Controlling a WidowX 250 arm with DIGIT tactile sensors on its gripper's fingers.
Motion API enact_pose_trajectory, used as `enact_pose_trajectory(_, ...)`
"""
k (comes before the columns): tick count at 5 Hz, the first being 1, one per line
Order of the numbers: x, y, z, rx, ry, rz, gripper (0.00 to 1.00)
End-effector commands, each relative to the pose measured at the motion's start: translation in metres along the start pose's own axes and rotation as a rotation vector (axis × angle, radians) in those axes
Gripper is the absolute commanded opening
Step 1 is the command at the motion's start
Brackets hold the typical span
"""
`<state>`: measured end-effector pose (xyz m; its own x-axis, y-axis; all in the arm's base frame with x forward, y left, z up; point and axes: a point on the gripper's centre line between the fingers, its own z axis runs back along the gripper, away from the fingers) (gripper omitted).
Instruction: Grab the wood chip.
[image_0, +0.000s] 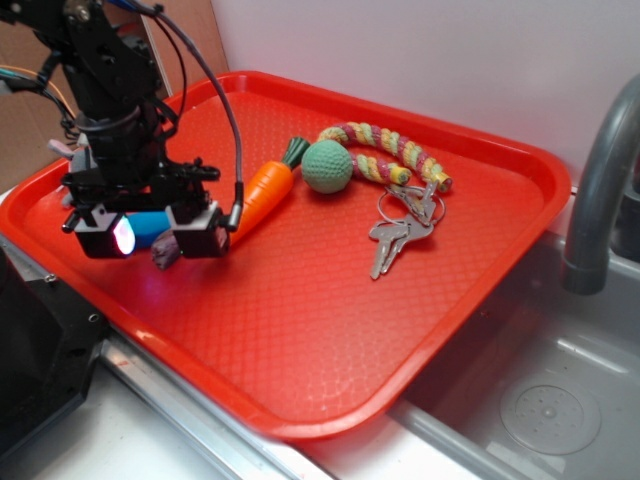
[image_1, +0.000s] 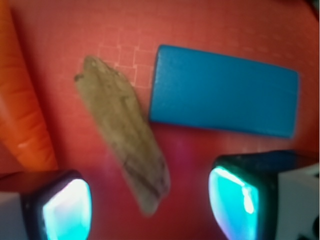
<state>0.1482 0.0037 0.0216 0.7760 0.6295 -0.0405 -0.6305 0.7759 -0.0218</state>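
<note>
Low over the left part of a red tray (image_0: 330, 330): one gripper (image_0: 150, 238), spread open, nothing between the two pads (image_1: 67, 210), both lit cyan in the wrist view. Flat on the tray floor, in the gap below the jaws: one chip (image_1: 122, 132), brown and rough, lying nearer the left pad than the right but apart from both. Long axis slanted in the wrist view, upper end toward top left, narrower lower end toward bottom right, reaching down level with the pads. In the exterior view, only a dark stub of chip (image_0: 165, 252) visible by the right-hand pad.

Just right of the chip's upper half: one blue block (image_1: 225, 92), flat, long axis nearly crosswise, its near left corner almost touching the chip; contact not clear. Partly hidden by the gripper in the exterior view.

Left of the chip in the wrist view, right of the gripper in the exterior view: one orange carrot (image_0: 265, 195), green stem toward the tray's far side, apart from the chip.

Farther right: one green knit ball (image_0: 327, 166), touching the carrot's stem end. Behind and beside it, one braided rope (image_0: 385, 150) in pink and yellow. At the rope's right end, a ring with several keys (image_0: 398, 235), flat on the tray.

Beyond the tray's right edge: one grey faucet (image_0: 600, 190) over a sink (image_0: 550, 400).
</note>
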Motion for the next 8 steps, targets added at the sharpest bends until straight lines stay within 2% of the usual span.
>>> enact_pose_trajectory(1, 0.017, -0.011, -0.013, 0.036, 0.003, -0.123, 1.00)
enact_pose_trajectory(2, 0.023, -0.016, -0.012, 0.055, -0.003, -0.242, 0.90)
enact_pose_trajectory(3, 0.025, -0.015, -0.005, 0.049, -0.009, -0.290, 0.00)
enact_pose_trajectory(5, 0.023, -0.013, 0.026, 0.028, -0.005, -0.406, 0.00)
enact_pose_trajectory(6, 0.017, -0.008, 0.073, -0.047, -0.027, -0.556, 0.00)
enact_pose_trajectory(7, 0.008, -0.007, 0.122, -0.073, -0.078, -0.676, 0.00)
enact_pose_trajectory(8, 0.005, -0.016, 0.168, -0.050, -0.081, -0.755, 0.00)
